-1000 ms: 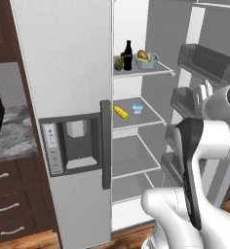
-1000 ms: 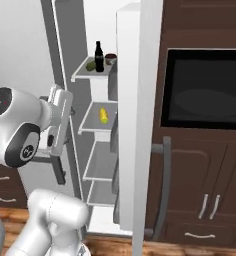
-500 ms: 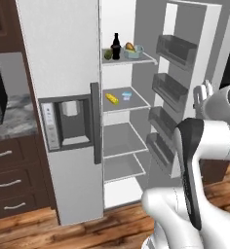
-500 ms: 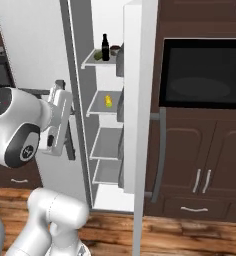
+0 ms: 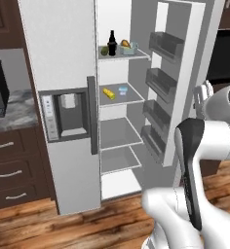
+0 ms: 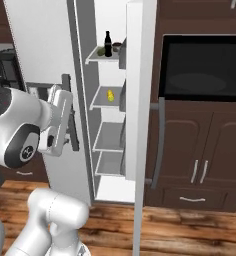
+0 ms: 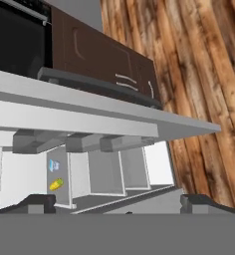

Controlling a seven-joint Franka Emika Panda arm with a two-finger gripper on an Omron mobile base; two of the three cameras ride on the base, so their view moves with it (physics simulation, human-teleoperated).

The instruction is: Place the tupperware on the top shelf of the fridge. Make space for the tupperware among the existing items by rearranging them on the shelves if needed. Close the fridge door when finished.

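We saw even, bright rendered light with soft shadows inside the fridge (image 5: pixel 117 146); the views were slightly coarse, without glare or edge distortion.

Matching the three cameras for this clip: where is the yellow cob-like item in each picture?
Left base view: yellow cob on the second shelf from the top, left of the small blue cup.
Right base view: upper middle, on that second shelf.
Hand view: lower left, inside the white fridge, beside the cup.
Shared landmark: the open fridge door with its grey bins.
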